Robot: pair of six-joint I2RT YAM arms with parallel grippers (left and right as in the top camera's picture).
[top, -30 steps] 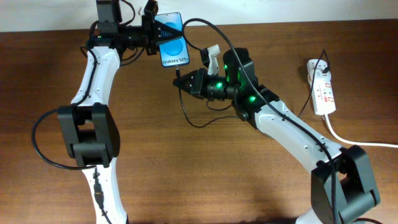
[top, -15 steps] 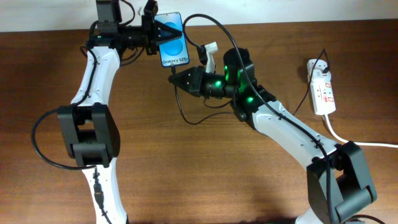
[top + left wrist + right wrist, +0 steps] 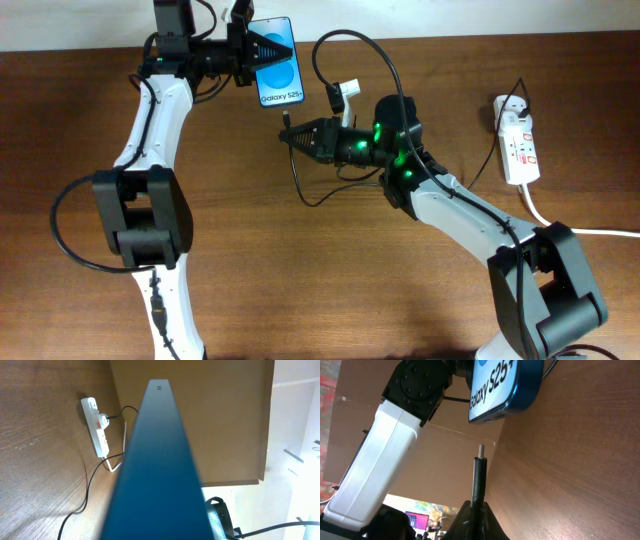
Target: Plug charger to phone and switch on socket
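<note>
My left gripper is shut on the phone, a blue-screened phone reading "Galaxy S25", held at the table's far edge. Its edge fills the left wrist view. My right gripper is shut on the charger, a thin black cable. The plug tip sticks out of the closed fingers and points at the phone's bottom edge, a short gap below it. The socket, a white strip with red switches, lies at the right, and shows in the left wrist view.
The thin black cable passes under my right arm and runs across the wooden table to the strip. A thick white cord leaves the strip toward the right edge. A white part stands up on my right wrist.
My right gripper with the plug swung left toward the phone, then shifted slightly back right and down. The cable loop above it shifted right. The left arm and the phone stayed put.
</note>
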